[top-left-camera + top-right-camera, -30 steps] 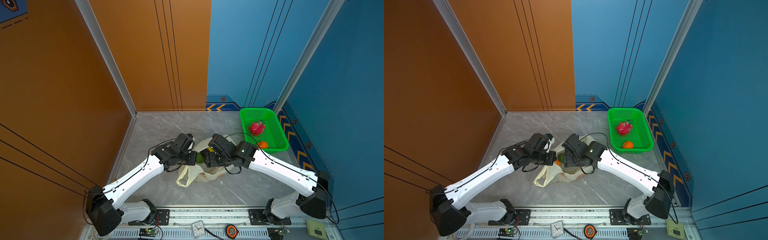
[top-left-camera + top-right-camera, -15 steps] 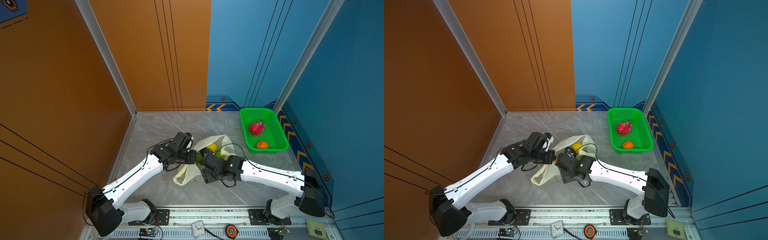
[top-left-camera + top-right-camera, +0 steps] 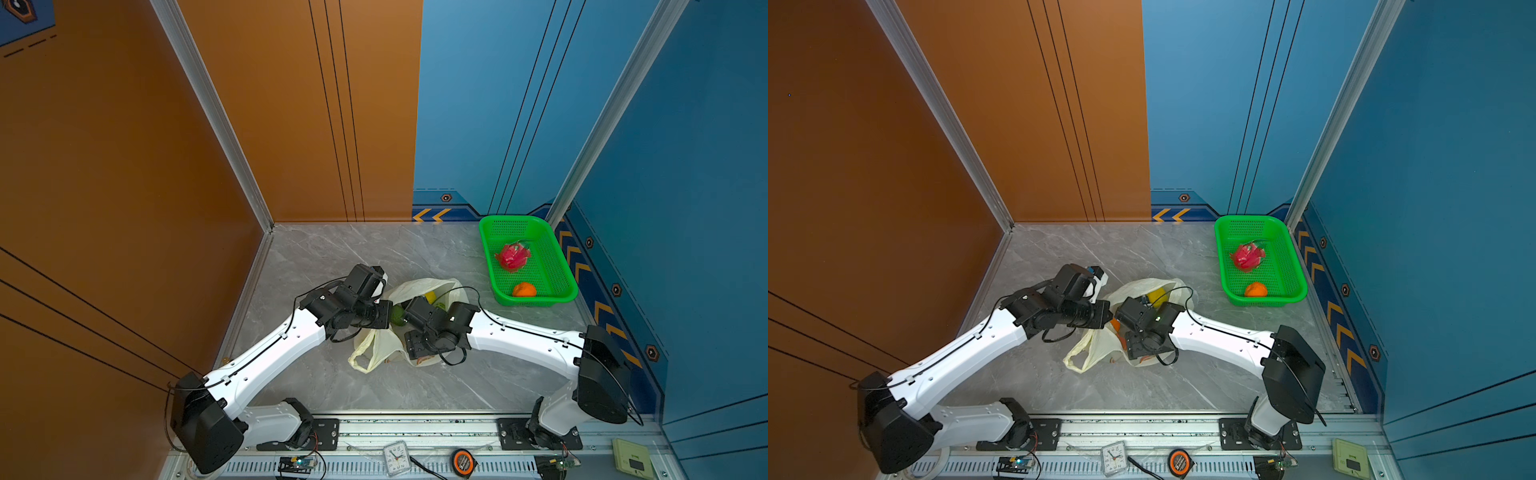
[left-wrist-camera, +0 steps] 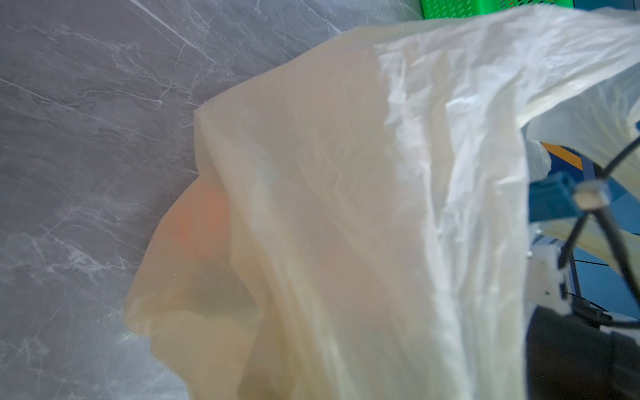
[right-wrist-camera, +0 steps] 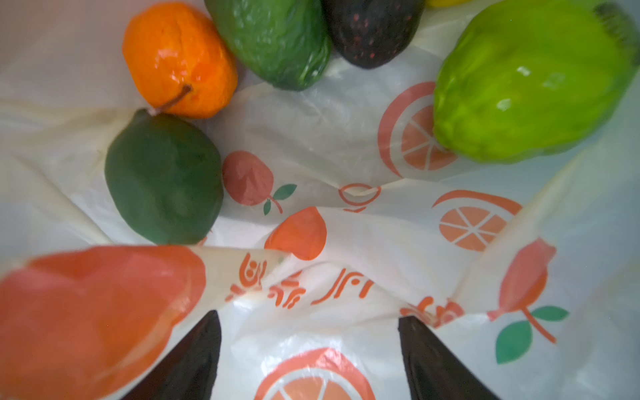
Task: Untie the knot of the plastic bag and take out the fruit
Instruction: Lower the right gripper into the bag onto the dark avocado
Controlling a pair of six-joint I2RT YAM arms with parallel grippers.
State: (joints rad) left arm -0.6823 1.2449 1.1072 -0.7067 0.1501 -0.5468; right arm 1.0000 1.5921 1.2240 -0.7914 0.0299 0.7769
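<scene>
The plastic bag [image 3: 376, 347] lies slumped mid-table on the grey marble tabletop [image 3: 332, 257], its mouth standing open. Inside it, the right wrist view shows an orange [image 5: 180, 59], a dark green round fruit [image 5: 162, 176], a wrinkled green fruit [image 5: 277, 38], a dark avocado [image 5: 370, 31] and a bright green fruit [image 5: 530, 79] lying on the printed film. The right gripper [image 5: 311, 353] is inside the bag, fingers spread wide with nothing between them. The left gripper [image 3: 390, 316] is closed on the bag's rim, its fingers hidden by film. Well apart, in the far right corner, the green basket [image 3: 569, 286] holds a dragon fruit [image 3: 512, 257] and a second orange [image 3: 523, 289].
</scene>
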